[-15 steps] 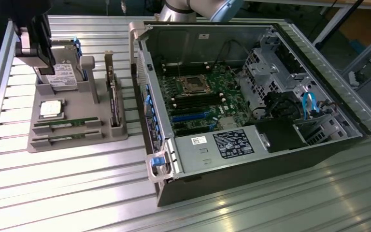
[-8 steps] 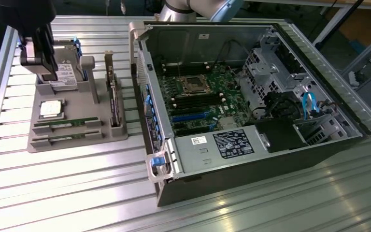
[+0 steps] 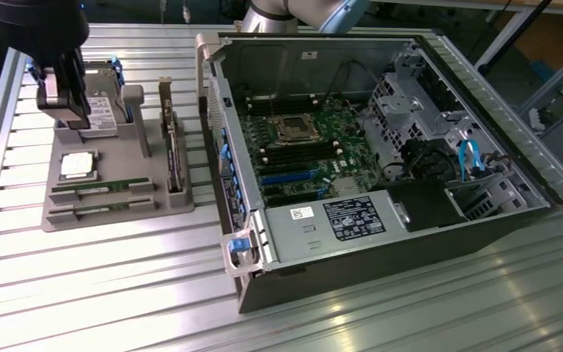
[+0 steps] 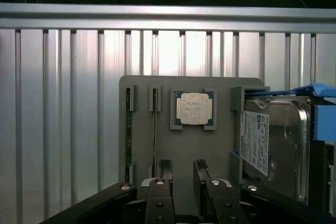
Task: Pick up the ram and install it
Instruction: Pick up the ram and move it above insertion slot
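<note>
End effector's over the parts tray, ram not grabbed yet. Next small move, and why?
Probably shift the end effector sideways, away from the hard drive, until it is centred over a ram stick. It is open and empty, and lines up with the processor rather than the ram.

On a slatted metal table (image 3: 96, 293), a grey tray (image 3: 169, 205) holds a processor (image 3: 77, 165), hard drive (image 3: 108, 110) and upright expansion card (image 3: 172, 158), beside an open PC case (image 3: 262, 66).

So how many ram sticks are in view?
2. One ram stick sits on the gray holder beside the processor, the second ram stick in the next slot outward. Any inside the computer case cannot be told.
</note>
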Robot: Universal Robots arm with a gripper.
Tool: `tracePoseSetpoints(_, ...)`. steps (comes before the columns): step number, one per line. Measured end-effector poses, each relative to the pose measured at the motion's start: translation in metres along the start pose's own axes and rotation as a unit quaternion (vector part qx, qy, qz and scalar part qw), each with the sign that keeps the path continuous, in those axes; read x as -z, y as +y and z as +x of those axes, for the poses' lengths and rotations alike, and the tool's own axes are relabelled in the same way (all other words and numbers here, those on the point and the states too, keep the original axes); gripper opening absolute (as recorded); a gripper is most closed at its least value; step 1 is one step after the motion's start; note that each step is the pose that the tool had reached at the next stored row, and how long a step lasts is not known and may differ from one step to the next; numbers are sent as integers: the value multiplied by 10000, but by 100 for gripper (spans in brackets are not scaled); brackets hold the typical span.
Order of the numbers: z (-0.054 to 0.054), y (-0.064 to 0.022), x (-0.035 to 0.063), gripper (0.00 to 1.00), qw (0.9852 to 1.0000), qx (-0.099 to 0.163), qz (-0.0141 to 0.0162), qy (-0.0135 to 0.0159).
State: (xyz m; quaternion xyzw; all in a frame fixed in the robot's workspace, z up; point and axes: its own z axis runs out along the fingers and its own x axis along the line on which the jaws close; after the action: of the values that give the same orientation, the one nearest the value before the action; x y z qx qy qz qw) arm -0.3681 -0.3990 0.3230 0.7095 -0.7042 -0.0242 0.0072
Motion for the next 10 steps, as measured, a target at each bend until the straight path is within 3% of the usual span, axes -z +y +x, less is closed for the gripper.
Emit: tracePoseSetpoints(10, 5, -9, -208, 30, 10000, 0, 1, 0)
